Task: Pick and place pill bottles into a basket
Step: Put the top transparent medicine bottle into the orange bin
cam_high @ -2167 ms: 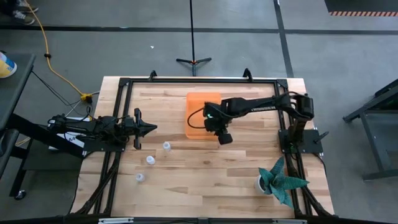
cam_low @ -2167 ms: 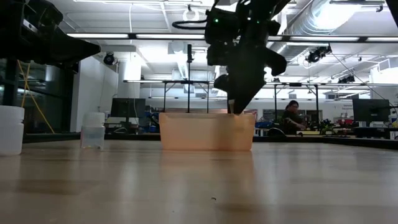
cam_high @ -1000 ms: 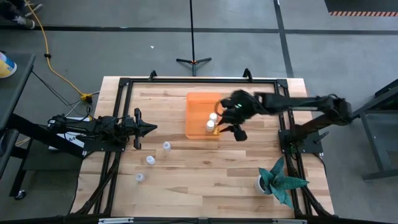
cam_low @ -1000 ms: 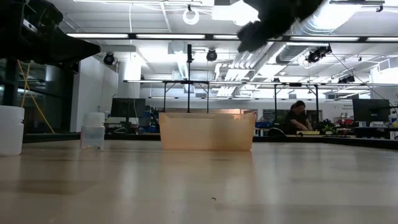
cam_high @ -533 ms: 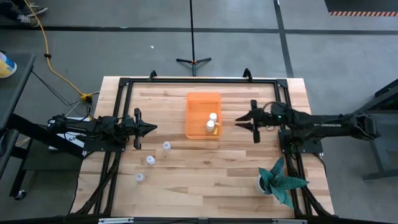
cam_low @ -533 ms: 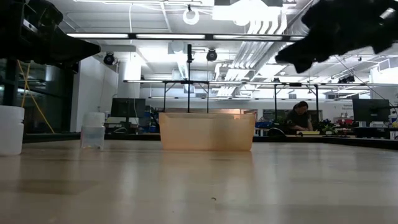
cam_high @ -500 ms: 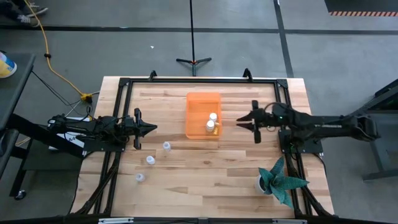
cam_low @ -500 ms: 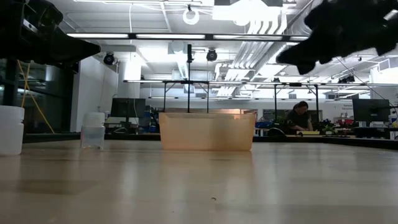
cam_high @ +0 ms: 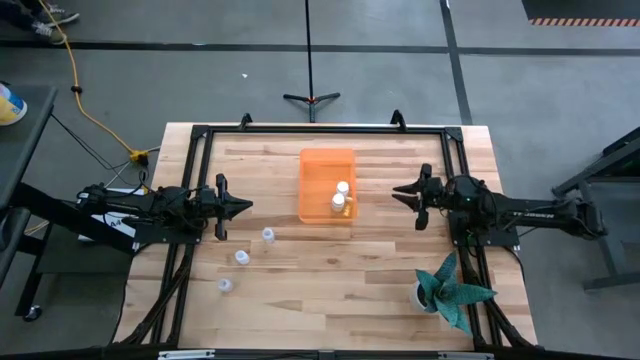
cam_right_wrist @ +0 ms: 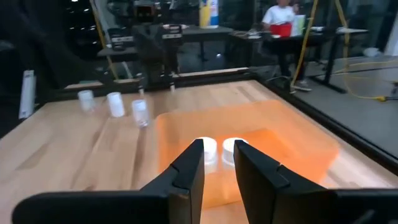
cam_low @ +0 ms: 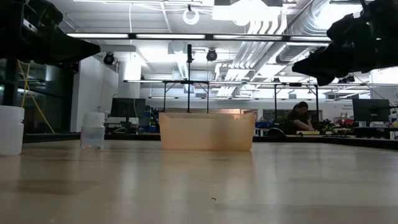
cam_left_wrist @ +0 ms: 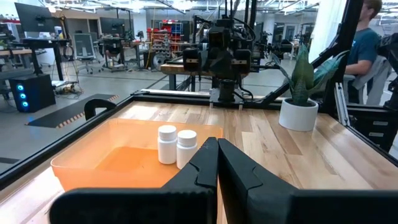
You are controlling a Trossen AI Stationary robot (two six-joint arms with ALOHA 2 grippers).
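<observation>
High view: the basket (cam_high: 315,160) is seen at upper centre with two pill bottles (cam_high: 340,196) inside; three more bottles (cam_high: 242,258) are spread lower left. The right gripper (cam_high: 402,192), fingers slightly apart, is held right of the basket. The left gripper (cam_high: 245,206), pressed together, is parked centre-left.

Low view: the basket (cam_low: 207,130) is seen mid-frame.

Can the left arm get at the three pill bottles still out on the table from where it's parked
Probably yes. The three bottles stand in the open beside the left gripper, with bare table between. Its fingers are shut, so it must open first.
</observation>
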